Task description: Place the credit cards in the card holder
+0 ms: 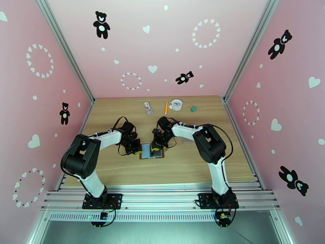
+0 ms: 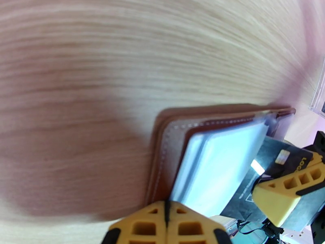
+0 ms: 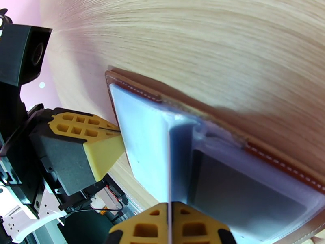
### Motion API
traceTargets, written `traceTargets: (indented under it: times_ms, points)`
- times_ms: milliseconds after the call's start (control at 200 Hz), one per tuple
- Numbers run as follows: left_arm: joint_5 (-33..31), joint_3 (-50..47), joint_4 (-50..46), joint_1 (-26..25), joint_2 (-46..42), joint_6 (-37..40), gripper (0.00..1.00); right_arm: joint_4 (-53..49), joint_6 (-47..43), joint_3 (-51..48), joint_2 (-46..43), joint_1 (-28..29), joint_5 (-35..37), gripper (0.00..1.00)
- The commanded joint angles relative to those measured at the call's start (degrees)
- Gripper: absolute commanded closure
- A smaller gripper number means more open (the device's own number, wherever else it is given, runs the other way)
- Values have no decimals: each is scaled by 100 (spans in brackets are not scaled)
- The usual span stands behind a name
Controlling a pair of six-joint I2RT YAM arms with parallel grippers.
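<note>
On the wooden tabletop the card holder lies open about midway between the two arms. Its long axis runs left to right, roughly level with the near edge, and its brown leather faces down with the pale pockets up. The left pincer sits at the holder's left end. Its yellow fingers are pressed together on the edge of a clear sleeve, which stands lifted off the leather cover rather than flat on it. Just right of that sleeve, a dark card with a gold chip and pale lettering stands steeply tilted over the holder, its lower edge down among the sleeves. How far in it sits cannot be told. The right pincer, over the holder's right half, is clamped on this card. From the right wrist, the card is seen edge-on as a thin line running from the fingertips straight across the holder's short axis. Right of that line a grey card lies flat inside a pocket of the holder's right leaf, its long axis along the holder's. Well beyond the holder, near the back wall, four things lie in a row: a white-and-red packet, an orange pen pointing away from the holder, a white round object and a small green item.
</note>
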Motion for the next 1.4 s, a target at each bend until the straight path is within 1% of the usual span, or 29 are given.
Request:
traceTargets:
  times_ms: [0, 245, 741, 881, 1011, 1091, 1251, 1396]
  points:
    - [-324, -143, -187, -31, 151, 22, 98, 10, -146, -144, -115, 41, -55, 100]
    - [-310, -121, -172, -31, 163, 4, 98, 269, -103, -158, 49, 69, -167, 100]
    - [-315, -153, -173, -31, 189, 26, 98, 319, -51, -166, 117, 105, -116, 100]
    - [-315, -127, -197, -31, 199, 55, 98, 323, -33, -177, 136, 98, -120, 92]
    - [-313, -102, -211, -31, 204, 57, 98, 250, -20, -143, 98, 103, 1, 74]
    - [-317, -94, -226, -32, 205, 72, 98, 135, -15, -81, 69, 103, 110, 66]
    - [-315, -89, -219, -31, 220, 75, 98, -296, -115, 180, -14, 101, 396, 58]
    - [-306, -69, -226, -31, 248, 83, 97, -835, -255, 495, 7, 120, 638, 54]
